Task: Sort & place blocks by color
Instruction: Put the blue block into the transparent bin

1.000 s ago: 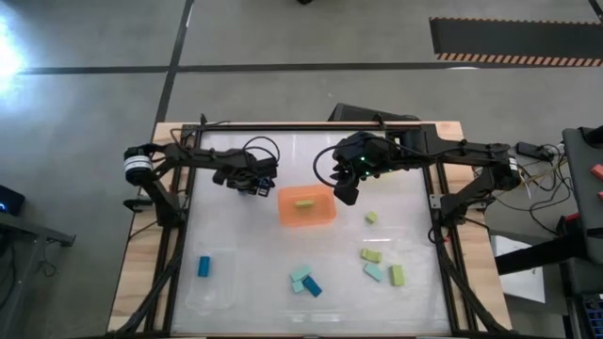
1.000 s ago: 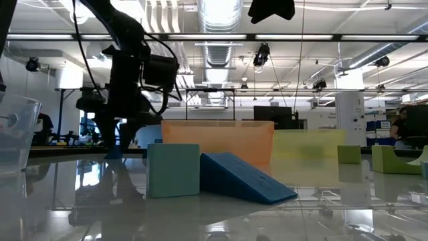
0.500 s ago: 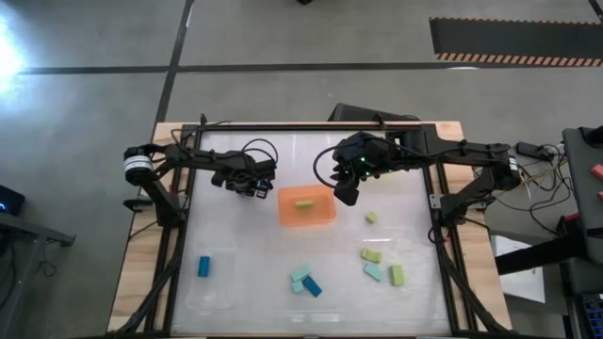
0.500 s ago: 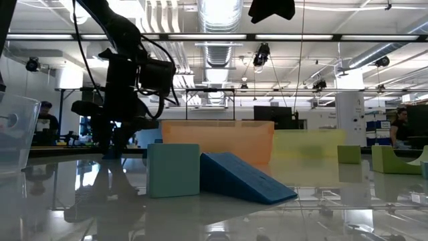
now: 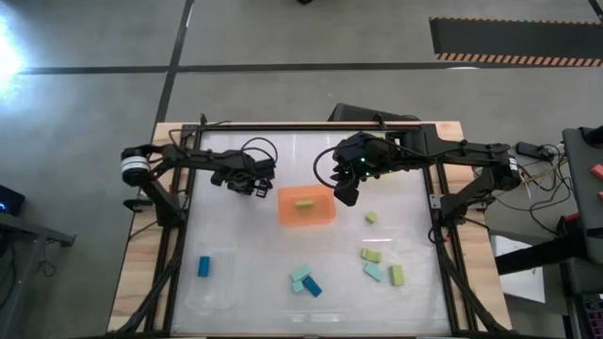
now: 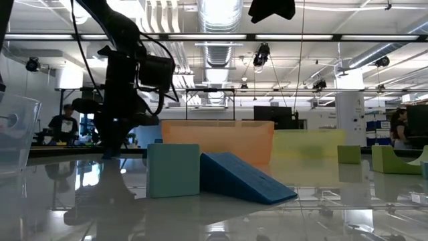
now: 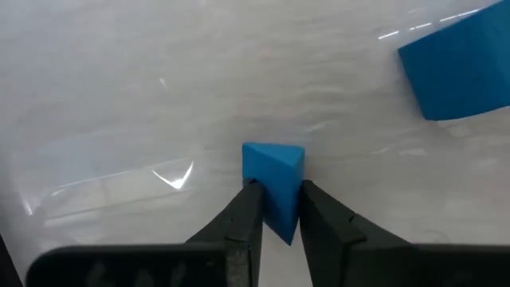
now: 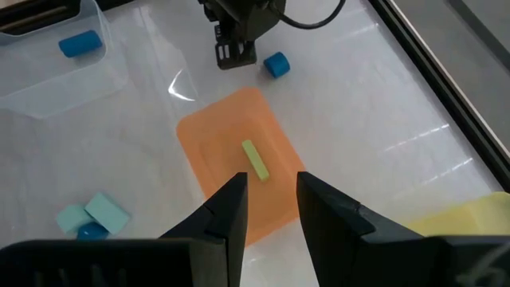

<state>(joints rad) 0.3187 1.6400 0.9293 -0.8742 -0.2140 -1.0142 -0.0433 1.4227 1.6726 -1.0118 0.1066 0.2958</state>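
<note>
While my left fingers [image 7: 275, 209] have closed on a blue block [image 7: 273, 174] beside the orange tray [image 5: 287, 213], barely shifted, my right fingers [image 8: 269, 201] hang parted above it.

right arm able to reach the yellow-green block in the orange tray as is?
Probably yes. The right gripper hangs over the orange tray, jaws open and empty; the yellow-green block lies alone in it, nothing above. The left gripper, shut on a blue block, sits clear of the tray.
</note>
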